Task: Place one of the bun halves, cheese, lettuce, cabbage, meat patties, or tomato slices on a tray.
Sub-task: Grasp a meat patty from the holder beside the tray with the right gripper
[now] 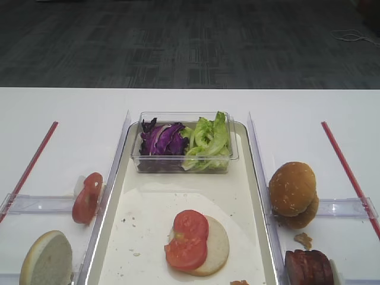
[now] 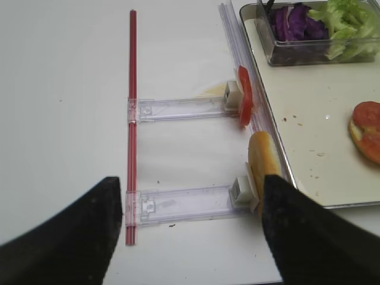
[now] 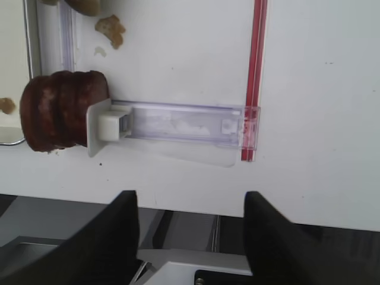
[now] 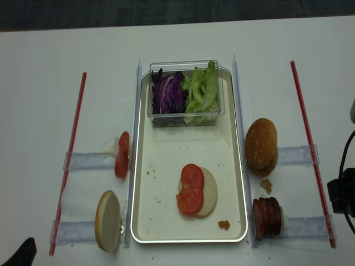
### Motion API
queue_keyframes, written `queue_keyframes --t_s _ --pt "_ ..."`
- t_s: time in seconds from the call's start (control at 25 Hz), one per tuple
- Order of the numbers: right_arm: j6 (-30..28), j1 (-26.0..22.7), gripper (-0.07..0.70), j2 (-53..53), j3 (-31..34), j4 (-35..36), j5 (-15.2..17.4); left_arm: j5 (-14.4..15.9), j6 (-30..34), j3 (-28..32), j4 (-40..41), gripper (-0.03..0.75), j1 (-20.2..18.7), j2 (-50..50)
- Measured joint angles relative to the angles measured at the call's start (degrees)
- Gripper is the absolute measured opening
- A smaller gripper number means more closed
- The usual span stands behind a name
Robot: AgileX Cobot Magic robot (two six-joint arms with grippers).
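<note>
Hovering near meat patties [image 3: 62, 111], right gripper [image 3: 190, 208] fingers [image 3: 116, 228] spread.

The tray [image 4: 144, 221] lies at the table's [image 4: 44, 66] centre. At the tray's far edge stands a tub [image 4: 184, 119], with cabbage [image 4: 166, 94] left and lettuce [image 4: 201, 93] right inside. Toward the near edge, tomato slices [image 4: 190, 188] rest on a bun half [image 4: 207, 193]. Left of the tray: more tomato [image 4: 122, 155], behind another bun half [image 4: 108, 220]. Right: stacked buns [image 4: 261, 145], behind the meat patties [image 4: 267, 217].
</note>
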Motion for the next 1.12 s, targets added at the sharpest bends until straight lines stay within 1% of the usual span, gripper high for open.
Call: queue_keyframes --t_s 0.08,0.28,0.48,0.6,0.72,0.92,1.12 --pt "0.0 0.0 0.413 0.72 -0.12 0.86 0.1 0.0 0.0 0.0 0.0 0.468 0.0 0.0" --pt "-0.87 0.0 0.411 2.8 -0.26 5.78 0.28 0.0 0.0 0.0 0.0 0.468 0.0 0.0" --pt "-2.29 0.65 0.41 4.63 -0.26 8.01 0.54 0.0 -0.02 0.0 0.0 0.468 0.0 0.0" --pt "-2.49 3.0 0.408 4.72 -0.26 8.61 0.54 0.0 -0.02 0.0 0.0 0.468 0.0 0.0" --pt "-0.84 5.89 0.408 4.86 -0.26 8.64 0.42 0.0 -0.02 0.0 0.0 0.468 0.0 0.0" --pt "2.37 10.01 0.403 4.86 -0.3 8.64 -1.43 0.0 -0.02 0.0 0.0 0.468 0.0 0.0" --pt "5.31 14.09 0.4 4.9 -0.3 8.64 -2.52 0.0 -0.25 0.0 0.12 0.468 0.0 0.0"
